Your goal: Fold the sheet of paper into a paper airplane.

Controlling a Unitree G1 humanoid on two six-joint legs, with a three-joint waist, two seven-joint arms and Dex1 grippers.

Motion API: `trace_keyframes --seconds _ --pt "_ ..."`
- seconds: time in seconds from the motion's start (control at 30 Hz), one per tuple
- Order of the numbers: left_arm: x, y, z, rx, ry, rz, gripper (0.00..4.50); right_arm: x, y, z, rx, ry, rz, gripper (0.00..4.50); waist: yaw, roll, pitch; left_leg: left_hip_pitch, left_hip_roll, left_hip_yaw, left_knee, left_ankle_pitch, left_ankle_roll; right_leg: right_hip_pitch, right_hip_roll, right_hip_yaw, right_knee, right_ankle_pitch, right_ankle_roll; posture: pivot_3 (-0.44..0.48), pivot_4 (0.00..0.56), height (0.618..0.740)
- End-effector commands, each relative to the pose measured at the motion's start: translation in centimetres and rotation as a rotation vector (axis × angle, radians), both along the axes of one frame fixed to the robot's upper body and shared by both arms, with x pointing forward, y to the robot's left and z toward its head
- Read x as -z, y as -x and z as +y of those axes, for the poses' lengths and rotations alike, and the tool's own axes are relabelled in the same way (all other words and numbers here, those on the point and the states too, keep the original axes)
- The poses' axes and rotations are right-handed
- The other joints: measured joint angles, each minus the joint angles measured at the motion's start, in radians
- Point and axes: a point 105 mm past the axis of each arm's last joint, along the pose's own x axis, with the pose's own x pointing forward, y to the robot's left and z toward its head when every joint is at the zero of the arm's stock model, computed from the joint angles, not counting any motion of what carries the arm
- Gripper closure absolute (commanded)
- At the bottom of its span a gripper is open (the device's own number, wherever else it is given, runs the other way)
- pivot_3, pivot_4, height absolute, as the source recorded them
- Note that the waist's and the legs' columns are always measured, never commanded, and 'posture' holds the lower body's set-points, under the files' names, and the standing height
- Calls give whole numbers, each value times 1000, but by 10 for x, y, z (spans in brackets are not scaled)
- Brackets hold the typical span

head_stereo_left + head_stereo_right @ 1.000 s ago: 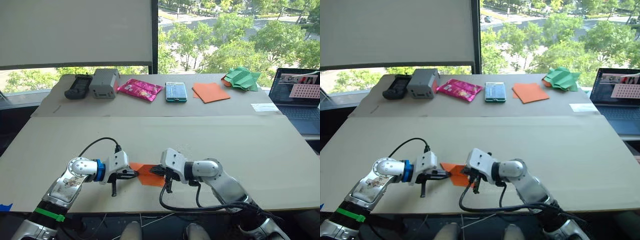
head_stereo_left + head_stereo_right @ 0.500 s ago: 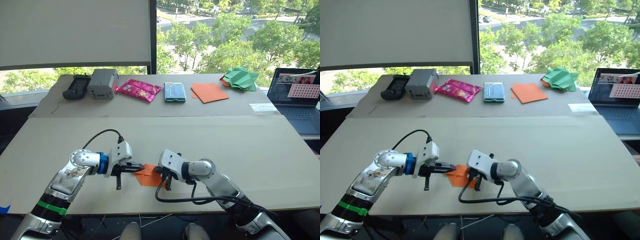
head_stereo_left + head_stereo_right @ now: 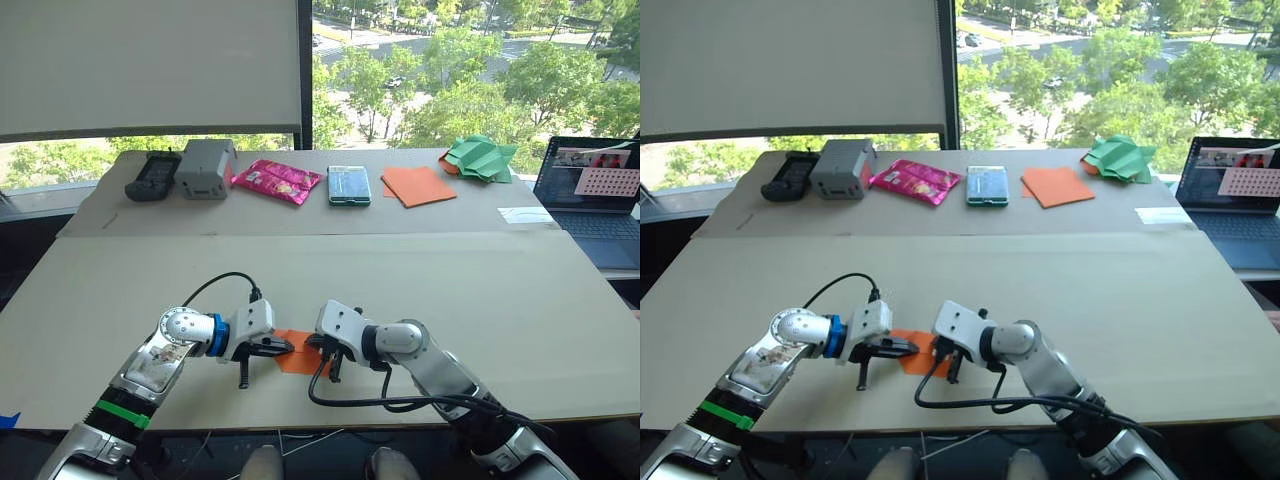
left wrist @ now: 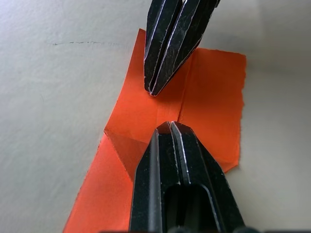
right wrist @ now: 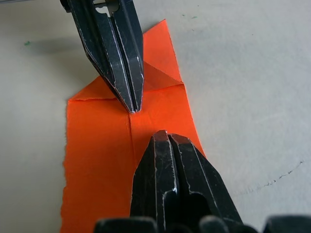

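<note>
A pale table (image 3: 500,300) stands before sunny windows. From the head views, the left gripper (image 3: 287,346) has slid right onto the sheet of paper (image 3: 300,352), meeting the right gripper (image 3: 318,345) at three o'clock; creasing continues. In the wrist views, both grippers, fingers closed and holding nothing, press the partly folded sheet, the left at the centre crease and the right beside it, one corner flap tucked.

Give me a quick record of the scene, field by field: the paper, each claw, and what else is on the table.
paper: orange sheet, partly folded, centre crease, flat on the near table
left claw: shut, tip pressing on the crease
right claw: shut, tip on the sheet beside the crease, facing the left one
far table: black device, grey box, pink packet, teal case, orange sheets, green paper shape
right edge: open laptop
</note>
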Motion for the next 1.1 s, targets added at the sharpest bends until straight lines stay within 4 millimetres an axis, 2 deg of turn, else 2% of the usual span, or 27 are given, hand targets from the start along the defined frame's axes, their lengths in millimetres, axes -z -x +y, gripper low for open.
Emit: trace_keyframes --seconds 0.03,0.3,0.57,0.87,1.1 --pt "19 5 11 -32 -55 63 4500 24 8 -8 23 70 90 4443 0 1 -1 0 0 0 0 0 0 0 0 0 0 0 0 0 150 706" --pt "-2 -2 -4 -72 85 116 4500 26 10 -6 14 75 100 4443 -1 1 -2 0 0 0 0 0 0 0 0 0 0 0 0 0 150 706" --pt "14 1 -3 -76 47 171 4500 26 10 -5 10 79 102 4443 -1 1 -2 0 0 0 0 0 0 0 0 0 0 0 0 0 150 706" --pt "35 7 11 -132 25 279 4500 26 11 -6 8 85 99 4443 -2 1 -4 2 0 0 0 0 0 1 0 0 0 0 0 0 150 706" --pt "50 17 26 -126 -46 299 4500 25 11 -5 4 86 95 4443 -9 1 -6 3 0 0 0 0 0 1 0 0 0 0 0 0 150 706"
